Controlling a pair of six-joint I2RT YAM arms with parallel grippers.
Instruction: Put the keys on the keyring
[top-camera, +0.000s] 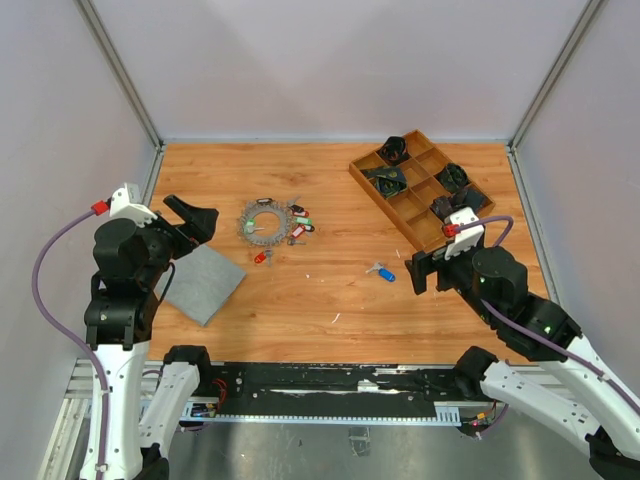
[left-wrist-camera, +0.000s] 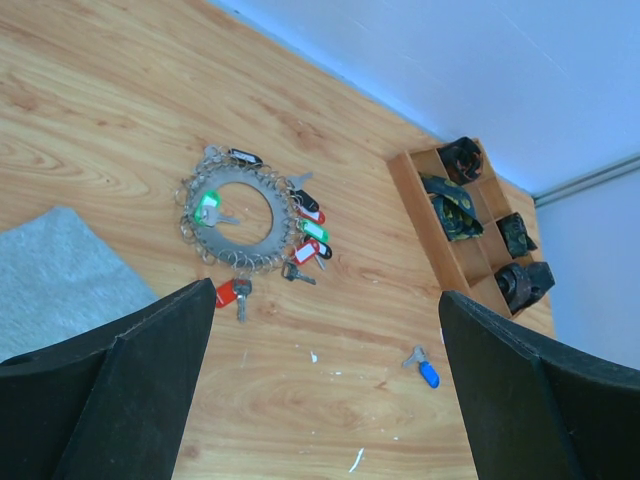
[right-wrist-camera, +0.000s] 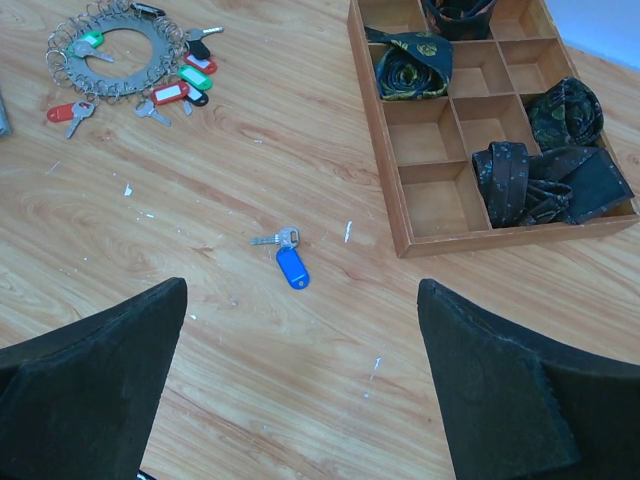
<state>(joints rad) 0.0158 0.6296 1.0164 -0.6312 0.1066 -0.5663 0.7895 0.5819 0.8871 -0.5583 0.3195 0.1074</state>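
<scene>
Currently both grippers wide open, holding nothing

Left gripper: jaws spread full, nothing between them, up off the table. Its wrist view cuts off both fingers at the bottom edge.
Keyring lies flat ahead of it, a little left of the gap's centre line. A cluster of tagged keys (red, green, black) sits on the ring's right side and one green tag lies over its left band. Can't tell which of them are actually threaded on and which only touch.
Red-tagged key lies loose just beyond the left fingertip, near the ring, apart from it.
Grey mat is partly hidden behind that finger.

Right gripper: also fully spread and empty.
Blue-tagged key lies alone ahead of it, between the fingers' lines, well apart from the ring.
Wooden tray is ahead-right, its far end cropped. The dark fabric bundles in some compartments are hard to identify.
</scene>
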